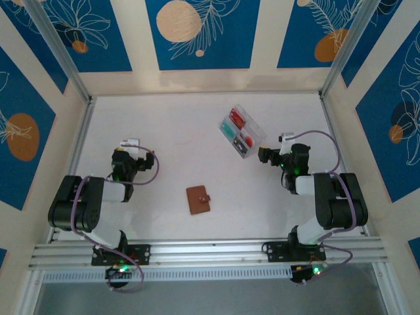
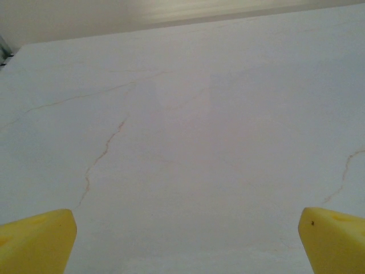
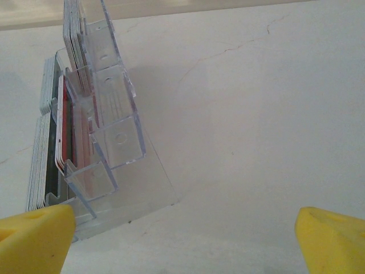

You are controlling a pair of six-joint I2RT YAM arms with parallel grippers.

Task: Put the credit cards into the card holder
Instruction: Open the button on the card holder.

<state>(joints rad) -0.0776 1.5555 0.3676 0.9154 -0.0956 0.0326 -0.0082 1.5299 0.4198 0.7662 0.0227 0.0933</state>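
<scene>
The card holder (image 1: 198, 199), a small brown leather wallet with a snap tab, lies shut on the white table between the two arms. The credit cards (image 1: 237, 128), red, teal and dark, stand in a clear plastic tray at the back right. In the right wrist view the same cards (image 3: 64, 123) show edge-on in the tray's slots. My right gripper (image 1: 265, 155) (image 3: 185, 242) is open just right of the tray, nothing between its yellow fingers. Far left of the wallet, my left gripper (image 1: 129, 146) (image 2: 187, 242) is open over bare table.
The clear plastic tray (image 1: 251, 136) (image 3: 117, 142) stands tilted at the back right, close to my right gripper. A metal rail (image 1: 210, 251) runs along the near edge. Patterned walls close in the table on three sides.
</scene>
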